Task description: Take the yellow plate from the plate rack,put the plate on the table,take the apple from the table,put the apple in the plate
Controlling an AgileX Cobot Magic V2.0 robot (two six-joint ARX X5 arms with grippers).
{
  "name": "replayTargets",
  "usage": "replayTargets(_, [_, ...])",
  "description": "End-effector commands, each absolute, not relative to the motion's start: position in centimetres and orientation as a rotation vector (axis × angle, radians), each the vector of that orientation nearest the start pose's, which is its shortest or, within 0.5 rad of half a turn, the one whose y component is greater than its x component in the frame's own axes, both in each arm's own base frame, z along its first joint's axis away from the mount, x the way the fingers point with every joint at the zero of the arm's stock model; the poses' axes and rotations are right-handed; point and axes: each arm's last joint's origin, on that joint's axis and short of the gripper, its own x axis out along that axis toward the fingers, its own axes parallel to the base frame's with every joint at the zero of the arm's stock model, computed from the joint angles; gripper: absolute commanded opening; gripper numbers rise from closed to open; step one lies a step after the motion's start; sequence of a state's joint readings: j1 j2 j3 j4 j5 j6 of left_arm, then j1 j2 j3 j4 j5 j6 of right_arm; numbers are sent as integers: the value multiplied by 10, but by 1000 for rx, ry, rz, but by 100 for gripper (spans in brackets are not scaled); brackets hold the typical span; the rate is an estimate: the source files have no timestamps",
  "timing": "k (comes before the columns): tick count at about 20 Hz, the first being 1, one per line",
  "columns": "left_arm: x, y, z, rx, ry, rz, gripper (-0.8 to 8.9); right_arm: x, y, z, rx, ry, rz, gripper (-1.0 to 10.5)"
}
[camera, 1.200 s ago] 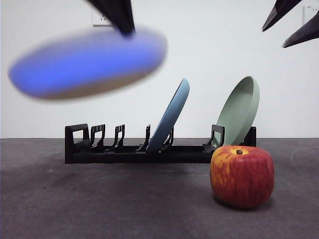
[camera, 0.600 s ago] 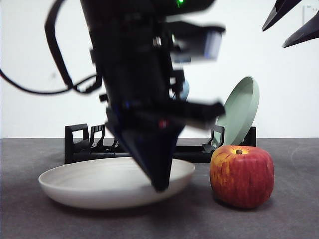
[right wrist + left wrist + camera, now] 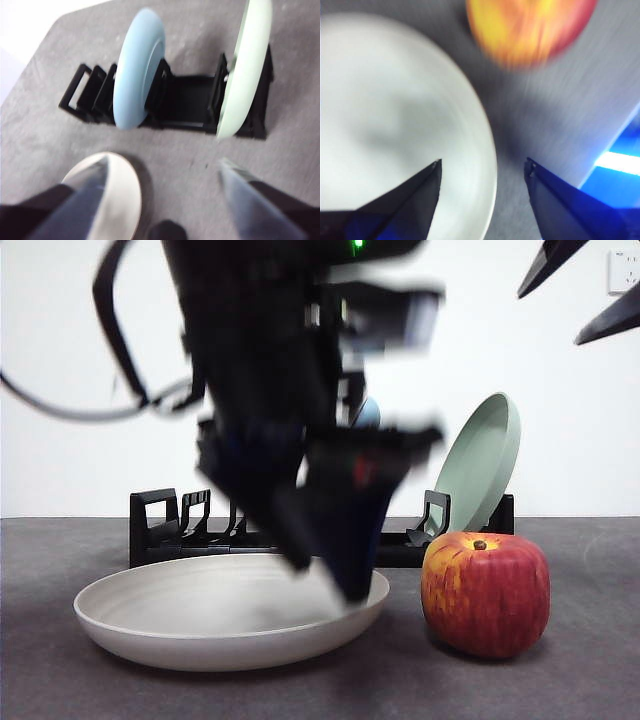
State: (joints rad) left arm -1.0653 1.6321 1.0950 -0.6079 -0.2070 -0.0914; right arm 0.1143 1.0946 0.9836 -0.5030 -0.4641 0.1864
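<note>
The left gripper [image 3: 330,575] stands with its jaws parted over the near rim of the yellow plate [image 3: 200,625], gripping nothing; in the left wrist view one jaw hangs over the plate's inside and the other over the bare counter [image 3: 555,120] just outside the rim. The plate lies flat on the counter in front of the plate rack [image 3: 165,530], so the setting-down appears done and the step in hand looks like the release and the turn toward the apple [image 3: 486,592]. The apple sits upright on the counter just beside the plate's rim, apart from it, stem up. To do this well, the left gripper should lift straight clear of the rim before it swings sideways, so that a jaw does not catch the edge and drag or tip the plate. The apple is round and smooth, so a grasp across its widest part is likely to hold best. The right gripper [image 3: 162,200] waits high above the rack, its jaws spread wide and empty, with the blue plate [image 3: 137,70] and the green plate [image 3: 245,65] standing in their slots below it.
</note>
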Motion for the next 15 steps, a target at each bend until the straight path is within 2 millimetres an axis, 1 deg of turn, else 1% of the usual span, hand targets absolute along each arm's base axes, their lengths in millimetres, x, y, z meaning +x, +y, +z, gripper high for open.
replayTargets(1, [157, -269, 248, 510, 853, -725, 283, 221, 46, 319, 261, 664, 541, 445])
replayTargets(2, [157, -261, 269, 470, 786, -703, 283, 220, 52, 319, 241, 663, 567, 445])
replayTargets(3, [156, -252, 285, 441, 729, -675, 283, 218, 57, 321, 221, 665, 591, 444])
replayTargets(4, [155, -240, 305, 409, 661, -632, 283, 215, 65, 324, 178, 667, 607, 444])
replayTargets(5, [153, -228, 320, 380, 606, -593, 283, 212, 72, 325, 128, 673, 604, 444])
replayTargets(8, [149, -177, 366, 265, 453, -465, 283, 199, 99, 323, -35, 722, 617, 445])
replayTargets(10, [144, -143, 390, 186, 370, -394, 283, 192, 113, 316, -123, 770, 621, 447])
replayTargets(12, [137, -113, 405, 122, 301, -321, 283, 188, 128, 306, -205, 828, 634, 447])
replayTargets(14, [128, -91, 414, 81, 255, -259, 283, 190, 141, 293, -272, 886, 631, 447])
replayTargets(15, [124, -84, 417, 73, 238, -239, 283, 192, 147, 287, -292, 914, 640, 449])
